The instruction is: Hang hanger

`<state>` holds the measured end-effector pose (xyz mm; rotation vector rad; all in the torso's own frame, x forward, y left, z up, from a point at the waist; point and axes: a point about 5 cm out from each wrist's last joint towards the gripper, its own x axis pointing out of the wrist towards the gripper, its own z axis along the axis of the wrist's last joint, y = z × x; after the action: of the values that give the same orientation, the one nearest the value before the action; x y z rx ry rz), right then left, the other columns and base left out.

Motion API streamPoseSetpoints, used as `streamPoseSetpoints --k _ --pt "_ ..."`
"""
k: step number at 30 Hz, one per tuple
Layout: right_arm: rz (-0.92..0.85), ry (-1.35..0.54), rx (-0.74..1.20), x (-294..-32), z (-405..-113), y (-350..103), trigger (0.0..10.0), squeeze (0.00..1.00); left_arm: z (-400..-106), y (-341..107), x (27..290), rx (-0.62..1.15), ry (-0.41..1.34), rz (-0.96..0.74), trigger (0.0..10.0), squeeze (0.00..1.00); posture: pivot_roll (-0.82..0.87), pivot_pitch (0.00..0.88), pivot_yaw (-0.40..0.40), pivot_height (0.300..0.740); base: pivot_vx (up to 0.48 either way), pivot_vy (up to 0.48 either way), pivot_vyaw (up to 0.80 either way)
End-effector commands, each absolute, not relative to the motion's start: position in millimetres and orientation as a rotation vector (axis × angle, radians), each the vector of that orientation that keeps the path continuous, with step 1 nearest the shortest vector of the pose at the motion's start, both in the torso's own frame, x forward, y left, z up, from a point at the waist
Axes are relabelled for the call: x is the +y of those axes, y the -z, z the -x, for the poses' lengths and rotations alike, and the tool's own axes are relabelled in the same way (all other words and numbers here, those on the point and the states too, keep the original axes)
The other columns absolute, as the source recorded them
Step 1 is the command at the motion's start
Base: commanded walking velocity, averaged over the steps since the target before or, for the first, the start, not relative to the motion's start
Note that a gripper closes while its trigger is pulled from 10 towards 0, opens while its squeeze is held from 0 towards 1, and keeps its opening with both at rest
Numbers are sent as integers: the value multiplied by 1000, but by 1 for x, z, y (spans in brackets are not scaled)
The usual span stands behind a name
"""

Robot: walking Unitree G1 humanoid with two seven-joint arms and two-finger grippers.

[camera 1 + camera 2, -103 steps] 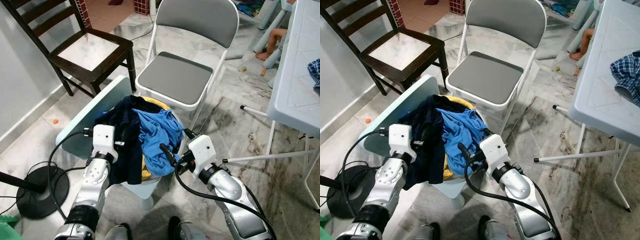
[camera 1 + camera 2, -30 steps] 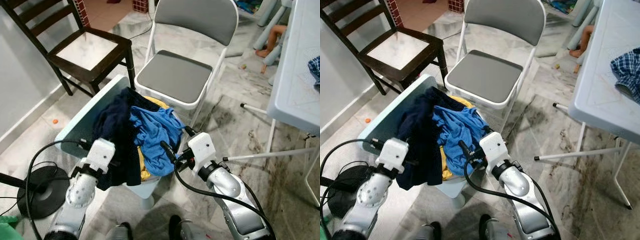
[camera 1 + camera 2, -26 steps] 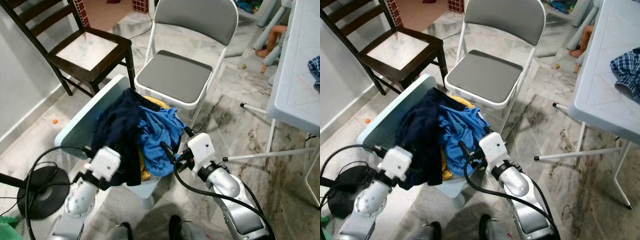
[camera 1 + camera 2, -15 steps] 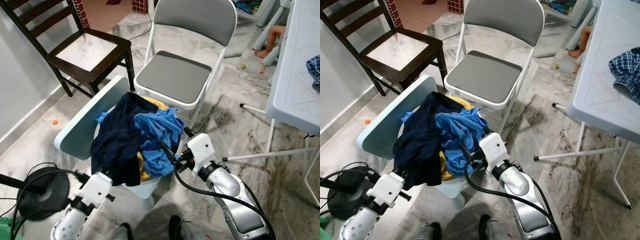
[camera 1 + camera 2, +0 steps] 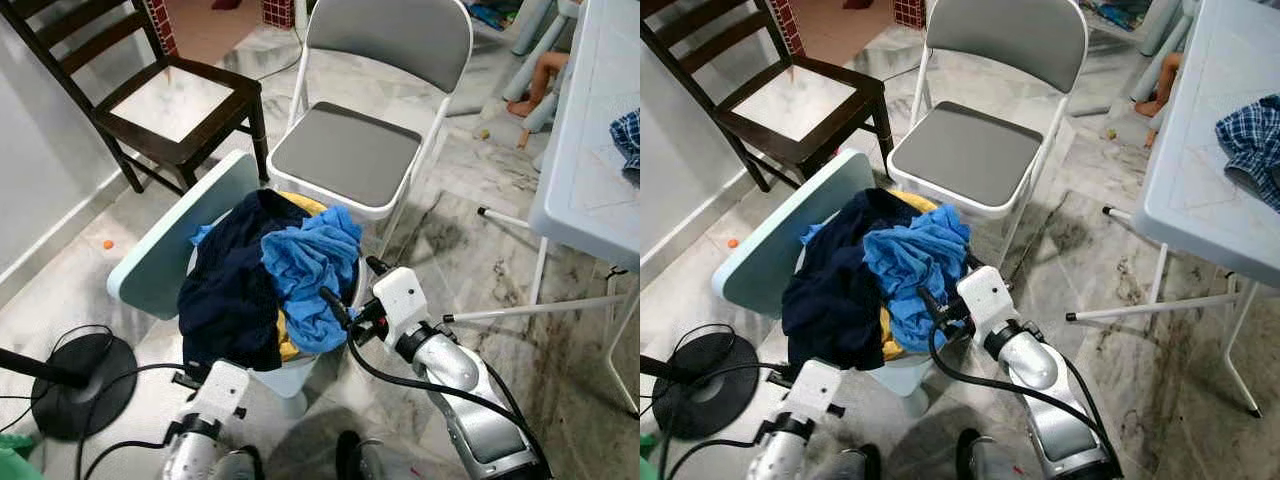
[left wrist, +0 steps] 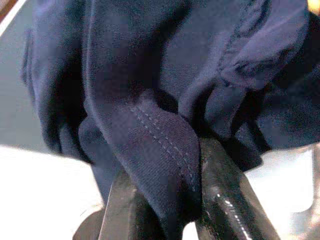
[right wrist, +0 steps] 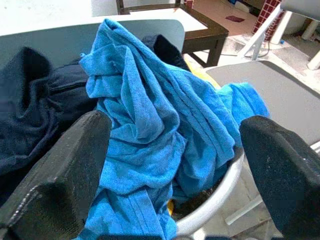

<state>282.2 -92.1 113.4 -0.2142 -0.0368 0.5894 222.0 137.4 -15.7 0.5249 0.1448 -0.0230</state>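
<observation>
No hanger can be made out; a laundry basket (image 5: 300, 375) holds a soft, limp navy garment (image 5: 232, 290) and blue garment (image 5: 312, 262). The left end effector (image 6: 165, 210) pinches a navy fold, which probably slips and stretches, so a bunched hem grips best. The right end effector (image 7: 170, 165) hangs spread wide beside the blue cloth.

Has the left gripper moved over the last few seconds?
Yes. The left gripper has dropped from beside the laundry basket to below it, gripping the navy garment.

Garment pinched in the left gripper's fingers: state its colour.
Dark navy cloth with visible stitching, clearest in the left wrist view.
</observation>
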Motion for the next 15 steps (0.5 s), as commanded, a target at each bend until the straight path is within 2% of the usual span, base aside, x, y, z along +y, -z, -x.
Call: streamPoseSetpoints --k 1,2,4,5,7,9,10,11,13,15 --pt "213 -599 -29 -90 -281 -110 10000 0 -206 37 107 248 25 -588 10000 1000 205 271 -38 740 0 0 0" --pt "213 -599 -29 -90 -281 -110 10000 0 -206 37 107 248 25 -588 10000 1000 205 271 -38 740 0 0 0" --pt "212 -598 -28 -89 -281 -109 10000 0 -213 32 86 218 3 -599 10000 1000 209 271 -36 740 0 0 0" --pt "212 -598 -28 -89 -281 -109 10000 0 -213 32 86 218 3 -599 10000 1000 209 271 -36 740 0 0 0" --pt "211 -600 -27 -88 -281 -109 10000 0 -226 19 60 157 4 -607 10000 1000 209 270 -37 740 0 0 0" --pt "211 -600 -27 -88 -281 -109 10000 0 -226 19 60 157 4 -607 10000 1000 209 270 -37 740 0 0 0" --pt "212 -603 -28 -87 -281 -109 10000 0 -265 -38 117 -48 -88 -510 10000 1000 207 268 -37 740 0 0 0" --pt "212 -603 -28 -87 -281 -109 10000 0 -265 -38 117 -48 -88 -510 10000 1000 207 268 -37 740 0 0 0" --pt "215 -603 -30 -87 -281 -109 10000 0 -277 -84 172 -196 -125 -489 10000 1000 204 270 -37 740 0 0 0" --pt "216 -601 -30 -87 -281 -109 10000 0 -284 -103 210 -233 -155 -477 10000 1000 200 269 -37 740 0 0 0"
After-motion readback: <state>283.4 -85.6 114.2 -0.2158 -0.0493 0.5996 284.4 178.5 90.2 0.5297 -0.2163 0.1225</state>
